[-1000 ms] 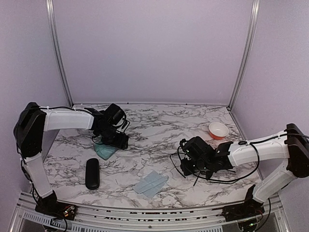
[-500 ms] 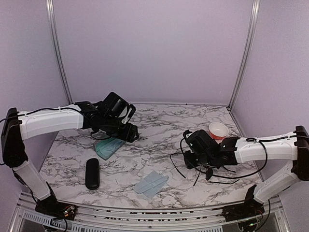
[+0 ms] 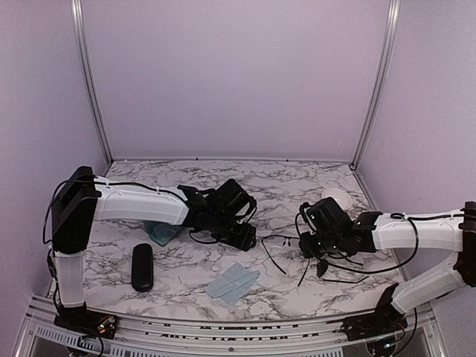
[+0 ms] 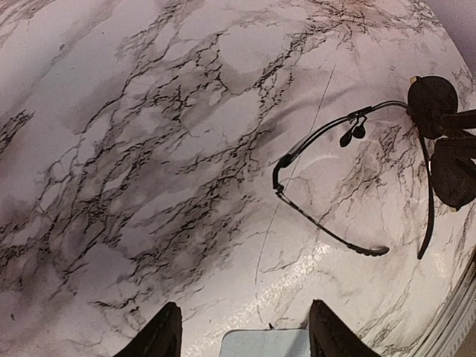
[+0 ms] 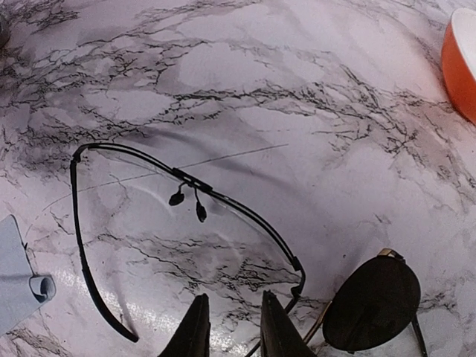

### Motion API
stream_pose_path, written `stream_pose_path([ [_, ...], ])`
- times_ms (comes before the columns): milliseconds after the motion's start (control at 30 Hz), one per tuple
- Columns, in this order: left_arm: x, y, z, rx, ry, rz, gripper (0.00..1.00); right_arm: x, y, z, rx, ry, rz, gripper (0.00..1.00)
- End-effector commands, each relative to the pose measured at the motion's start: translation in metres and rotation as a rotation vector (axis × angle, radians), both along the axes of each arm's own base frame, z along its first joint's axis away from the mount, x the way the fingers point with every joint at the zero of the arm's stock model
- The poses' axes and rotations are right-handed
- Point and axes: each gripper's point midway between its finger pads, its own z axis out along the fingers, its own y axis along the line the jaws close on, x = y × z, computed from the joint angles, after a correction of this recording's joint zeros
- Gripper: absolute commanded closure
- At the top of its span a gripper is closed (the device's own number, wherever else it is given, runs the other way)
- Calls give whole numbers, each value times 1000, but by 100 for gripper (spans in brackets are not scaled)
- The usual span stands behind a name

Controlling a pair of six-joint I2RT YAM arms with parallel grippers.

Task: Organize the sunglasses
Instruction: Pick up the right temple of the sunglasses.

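One pair of sunglasses (image 5: 186, 216), thin black wire with clear-looking lenses, lies open on the marble table (image 3: 223, 178) just ahead of my right gripper (image 5: 234, 323). That gripper's fingers stand a narrow gap apart with a bit of the wire pair's temple showing between them; the frame's hinge sits just right of the right finger. A second pair (image 5: 372, 305), with dark lenses, lies to the right (image 3: 323, 266). My left gripper (image 4: 249, 335) hovers open and holds nothing, with the wire pair (image 4: 327, 186) ahead of it. In the top view the left gripper (image 3: 248, 239) and right gripper (image 3: 305, 244) face each other across the wire pair (image 3: 279, 249).
A pale blue folded cloth (image 3: 232, 281) lies near the front, under the left gripper. A glossy black oval case (image 3: 142, 266) and a teal case (image 3: 160, 232) are at the left. An orange bowl (image 3: 336, 197) stands back right.
My left arm has swung from the teal case at the back left to the table's centre, its jaws narrowing a little. The right gripper has shifted slightly right.
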Motion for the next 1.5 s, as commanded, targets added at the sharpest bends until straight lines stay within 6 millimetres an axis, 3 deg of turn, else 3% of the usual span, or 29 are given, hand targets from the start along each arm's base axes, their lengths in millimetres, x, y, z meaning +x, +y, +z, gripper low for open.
stream_pose_path([
  [0, 4, -35, 17, -117, -1, 4, 42, 3, 2, -6, 68, 33, 18, 77],
  [267, 11, -49, -4, -77, -57, -93, 46, 2, 3, -11, 87, 65, 47, 78],
  [500, 7, -58, -22, -72, -20, -135, 46, 5, -10, -18, 22, 75, -3, 78],
  [867, 13, -70, -36, -92, 22, -87, 46, 10, -17, -5, 18, 29, -48, 71],
  [1200, 17, -71, -45, -80, 26, -59, 46, 16, -30, -22, -18, 38, -91, 70],
  [1467, 17, -67, -46, -70, 21, -49, 47, 23, -26, -40, -7, 70, -74, 78],
])
